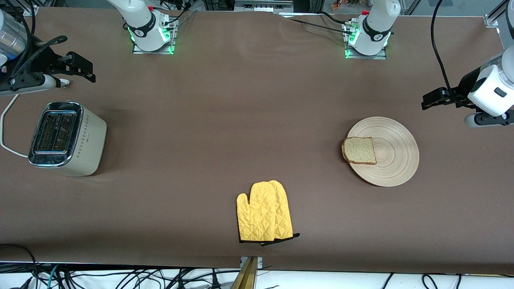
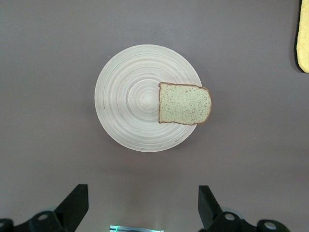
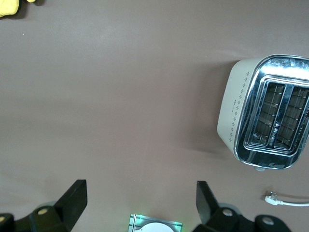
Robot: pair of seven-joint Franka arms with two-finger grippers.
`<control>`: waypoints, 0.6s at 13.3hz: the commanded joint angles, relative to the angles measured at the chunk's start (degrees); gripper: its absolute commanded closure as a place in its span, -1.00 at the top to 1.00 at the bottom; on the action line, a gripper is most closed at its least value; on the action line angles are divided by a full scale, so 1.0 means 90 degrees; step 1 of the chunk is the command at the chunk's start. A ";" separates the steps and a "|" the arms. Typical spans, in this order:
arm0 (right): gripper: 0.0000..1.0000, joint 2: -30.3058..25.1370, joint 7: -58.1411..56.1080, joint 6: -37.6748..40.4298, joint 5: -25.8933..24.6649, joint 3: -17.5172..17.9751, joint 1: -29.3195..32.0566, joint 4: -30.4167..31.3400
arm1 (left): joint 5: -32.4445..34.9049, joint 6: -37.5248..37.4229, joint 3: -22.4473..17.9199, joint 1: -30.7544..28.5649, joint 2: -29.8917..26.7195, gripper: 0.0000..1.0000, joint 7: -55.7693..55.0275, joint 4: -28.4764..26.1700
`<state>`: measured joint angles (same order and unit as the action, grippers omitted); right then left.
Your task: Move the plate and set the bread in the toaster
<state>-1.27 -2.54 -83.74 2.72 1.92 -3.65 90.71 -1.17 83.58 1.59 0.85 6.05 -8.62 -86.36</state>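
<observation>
Lowest in the front view, just below centre, lies a yellow oven mitt (image 1: 264,212) on the brown bench (image 1: 225,128). Higher up, at middle right of that frame, sits the plate (image 1: 391,154), with the bread (image 1: 359,150) lying flat on it and its crust poking over the plate's rim on the side toward the toaster. At middle left stands the toaster (image 1: 66,138), upright, both slots bare, its white cord (image 1: 7,132) trailing off it. My left pincer (image 1: 431,99) hangs at the right edge, above the bench beside the plate, fingers spread wide and holding nothing. My right pincer (image 1: 82,68) hangs at upper left, above the bench beside the toaster, likewise wide and unladen.
</observation>
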 commanded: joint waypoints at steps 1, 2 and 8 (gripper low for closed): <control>1.00 -0.0015 -0.0040 0.0085 0.0088 -0.0008 0.0025 -0.0098 | -0.0124 -0.0088 0.0106 -0.0055 -0.0222 1.00 0.0108 -0.0052; 1.00 -0.0025 -0.0040 0.0075 0.0088 -0.0008 0.0025 -0.0108 | -0.0114 -0.0078 0.0117 -0.0055 -0.0272 1.00 0.0108 -0.0092; 1.00 0.0005 -0.0128 -0.0003 0.0059 -0.0008 0.0025 -0.0128 | -0.0075 0.0020 0.0175 -0.0045 -0.0331 1.00 0.0117 -0.0180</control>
<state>-1.28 -2.58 -83.99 2.72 1.92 -3.65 90.59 -1.17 83.44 2.67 0.85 4.38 -8.61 -86.75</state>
